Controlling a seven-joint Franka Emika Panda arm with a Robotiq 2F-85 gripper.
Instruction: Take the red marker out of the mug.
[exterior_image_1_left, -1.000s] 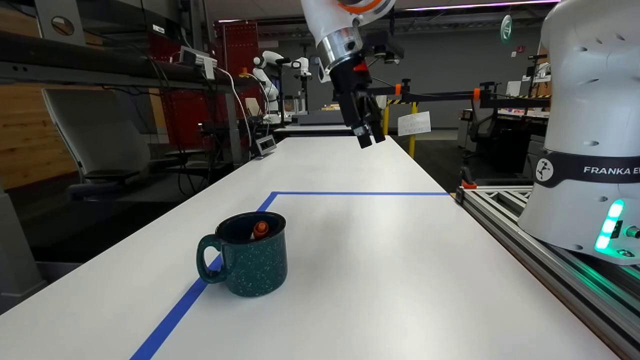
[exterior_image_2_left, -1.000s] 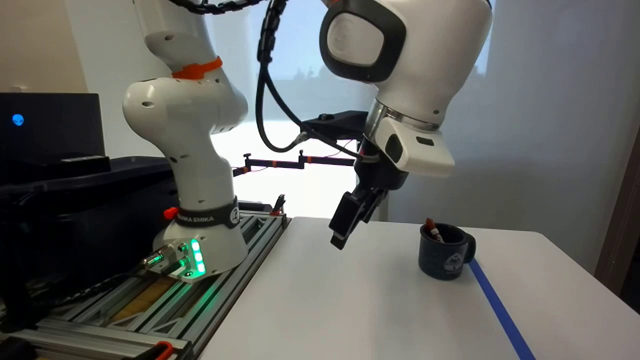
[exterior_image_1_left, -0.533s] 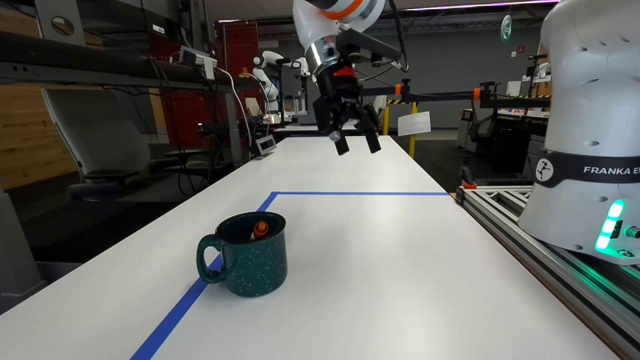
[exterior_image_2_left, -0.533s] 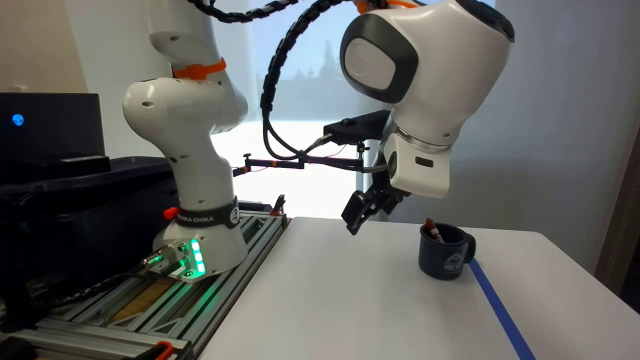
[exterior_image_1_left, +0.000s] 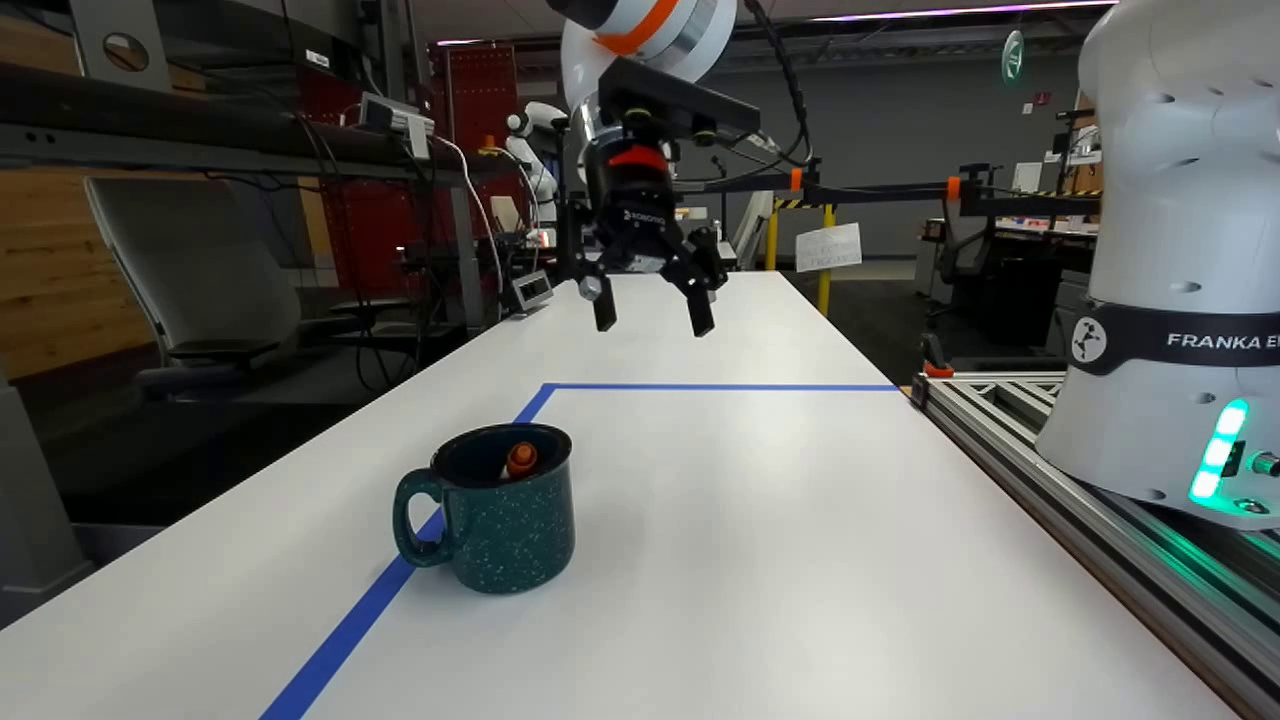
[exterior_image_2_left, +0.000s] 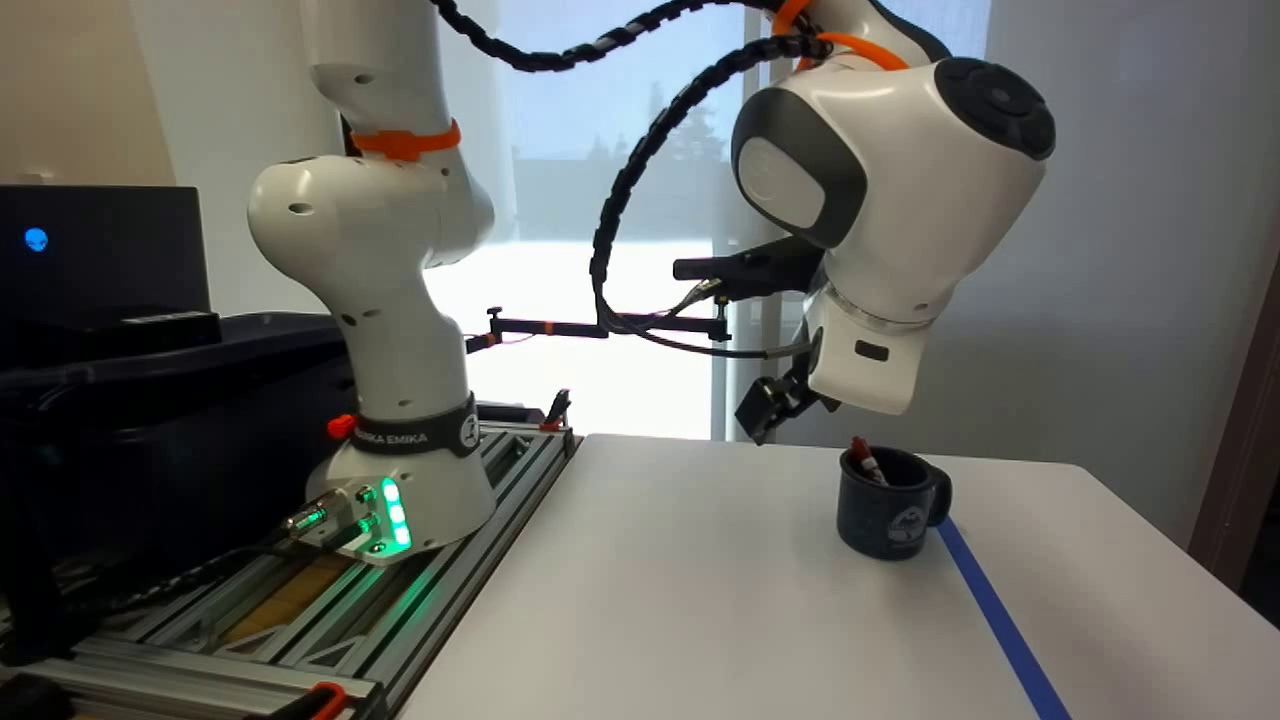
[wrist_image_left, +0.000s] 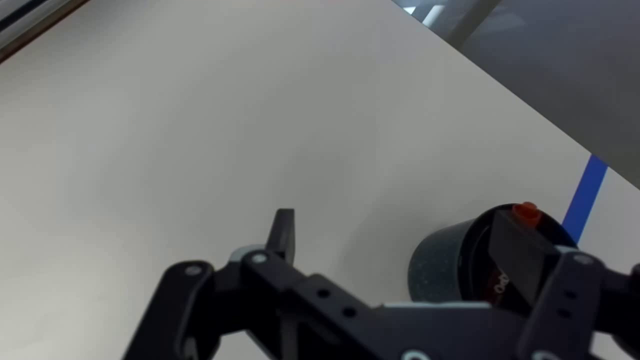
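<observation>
One tool, two fingers spread apart, one mug, one red marker inside

One mug counted at four o'clock in an exterior view, one marker, one gripper, two fingers, two blue lines

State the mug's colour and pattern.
The mug is dark teal green with pale speckles, seen best in an exterior view.

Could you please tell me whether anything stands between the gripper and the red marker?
Nothing visible stands between the gripper and the red marker except the mug, whose wall surrounds the marker's lower part; its upper end shows at the open mouth.
</observation>
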